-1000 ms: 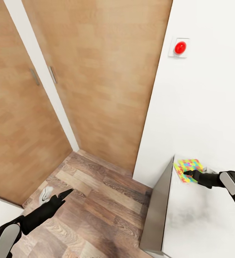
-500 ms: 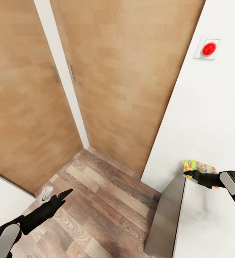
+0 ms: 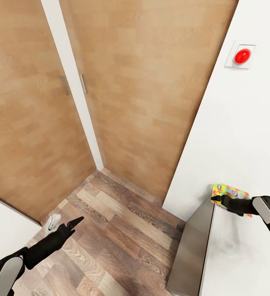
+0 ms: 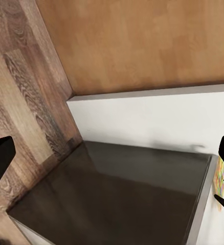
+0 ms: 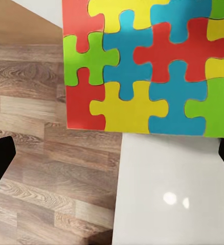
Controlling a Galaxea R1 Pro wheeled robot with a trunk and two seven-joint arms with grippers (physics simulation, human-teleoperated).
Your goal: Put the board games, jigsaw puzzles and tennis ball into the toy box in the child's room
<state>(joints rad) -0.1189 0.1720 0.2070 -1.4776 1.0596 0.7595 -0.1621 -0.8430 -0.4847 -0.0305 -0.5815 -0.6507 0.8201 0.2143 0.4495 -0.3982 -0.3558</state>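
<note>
From the head camera I see my right gripper (image 3: 214, 200) at about four o'clock, over the far corner of the table (image 3: 237, 255); the jigsaw puzzle (image 3: 229, 191) lies flat on that corner, just under and beyond the fingertips; whether they touch it I cannot tell. In the right wrist camera the puzzle (image 5: 148, 66) shows red, yellow, blue and green pieces, one edge reaching past the table's pale top (image 5: 178, 194) over the plank floor (image 5: 50, 168); the two dark fingers sit at opposite edges of that picture, so the pincer is wide and holds nothing. My left gripper (image 3: 75, 223) hangs at seven o'clock above the floor (image 3: 122, 230); its tips look close together in the head camera, yet far apart in the left wrist camera, so I cannot tell its state. The small white piece just beside it is part of my own arm. Wooden wardrobe doors (image 3: 143, 82) stand at twelve o'clock; a red button (image 3: 242, 56) sits on the white wall (image 3: 241, 135) at two o'clock.
</note>
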